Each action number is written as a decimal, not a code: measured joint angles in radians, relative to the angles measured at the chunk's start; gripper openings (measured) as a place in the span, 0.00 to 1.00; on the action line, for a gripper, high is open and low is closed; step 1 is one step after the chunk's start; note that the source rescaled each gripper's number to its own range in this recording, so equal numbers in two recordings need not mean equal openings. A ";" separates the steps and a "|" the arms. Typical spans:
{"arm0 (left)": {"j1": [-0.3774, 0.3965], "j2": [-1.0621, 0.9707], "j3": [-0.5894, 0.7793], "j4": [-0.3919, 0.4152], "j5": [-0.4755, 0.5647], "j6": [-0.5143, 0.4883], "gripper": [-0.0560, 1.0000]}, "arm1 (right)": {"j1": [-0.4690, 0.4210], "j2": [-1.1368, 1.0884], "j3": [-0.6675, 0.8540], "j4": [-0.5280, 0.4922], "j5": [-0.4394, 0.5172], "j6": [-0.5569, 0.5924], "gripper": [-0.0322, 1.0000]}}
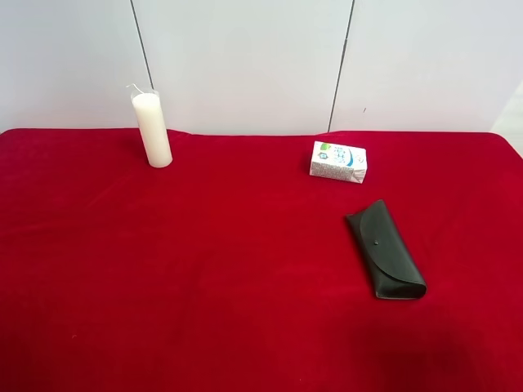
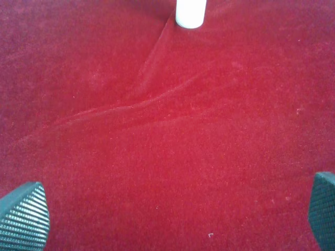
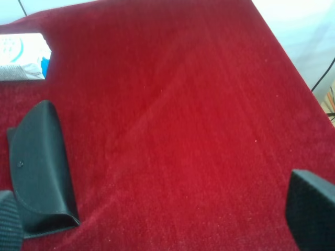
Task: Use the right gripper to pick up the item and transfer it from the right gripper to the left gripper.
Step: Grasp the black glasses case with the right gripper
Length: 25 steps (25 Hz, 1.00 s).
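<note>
Exterior high view: the black glasses case (image 1: 386,249) is being shown lying flat on the red cloth (image 1: 204,269), snap button upward, near the small white carton (image 1: 338,162) but not touching it, with the white candle (image 1: 152,129) standing well apart. In the right wrist view the right gripper (image 3: 159,222) is being held wide open above the cloth, nothing gripped, the case being seen beside one finger. The left gripper (image 2: 172,219) is likewise being held open and empty over creased cloth.

Candle (image 1: 152,129) on table (image 1: 204,269) at view's left; carton (image 1: 338,162) behind glasses case (image 1: 386,250), at right
</note>
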 joint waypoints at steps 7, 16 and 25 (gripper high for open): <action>0.000 0.000 0.000 0.000 0.000 0.000 1.00 | 0.000 0.000 0.000 0.000 0.000 0.000 1.00; 0.000 0.000 0.000 0.000 0.000 0.000 1.00 | 0.000 0.000 0.000 0.001 0.000 0.007 1.00; 0.000 0.000 0.000 0.000 0.000 0.000 1.00 | 0.000 0.000 0.000 0.043 -0.001 0.011 1.00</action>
